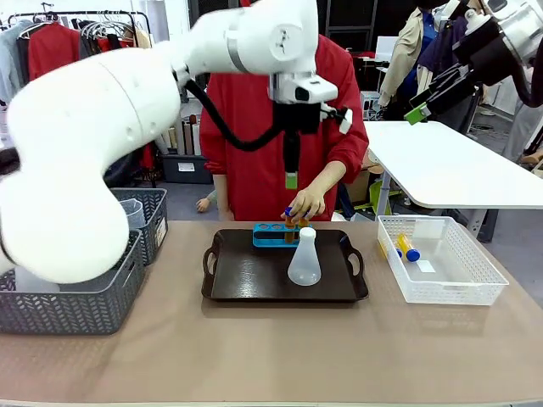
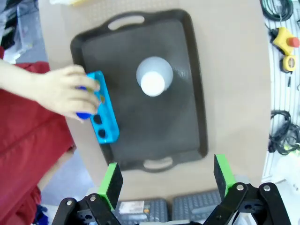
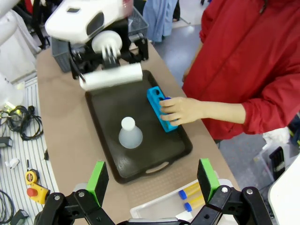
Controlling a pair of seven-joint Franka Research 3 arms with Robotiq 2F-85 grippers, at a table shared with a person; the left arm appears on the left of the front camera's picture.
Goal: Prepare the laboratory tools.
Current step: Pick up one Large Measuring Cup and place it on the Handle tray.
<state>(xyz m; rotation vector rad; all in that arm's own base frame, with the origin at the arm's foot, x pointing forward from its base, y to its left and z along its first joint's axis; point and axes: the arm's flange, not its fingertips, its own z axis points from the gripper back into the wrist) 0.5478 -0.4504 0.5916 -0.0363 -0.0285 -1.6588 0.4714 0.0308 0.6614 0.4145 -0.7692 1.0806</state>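
A black tray [image 1: 246, 280] lies mid-table with a translucent white conical flask [image 1: 304, 257] upright on it. At its far edge sits the small blue rack [image 1: 270, 235]. A person's hand [image 1: 307, 202] holds blue-capped tubes of orange liquid [image 1: 294, 223] at the rack's right end. My left gripper [image 1: 291, 174] hangs open high above the tray, holding nothing. From its wrist I see the flask [image 2: 153, 78], the rack [image 2: 105, 123] and the hand [image 2: 61, 91] well beyond the gripper [image 2: 167, 176]. My right gripper [image 3: 152, 174] is open and empty, raised at the right [image 1: 422, 108].
A white basket [image 1: 450, 284] to the right of the tray holds two more blue-capped tubes [image 1: 407, 248]. Two grey baskets [image 1: 81, 305] stand at the left, one holding a clear vessel [image 1: 134, 214]. A white side table [image 1: 450, 165] stands beyond the right corner.
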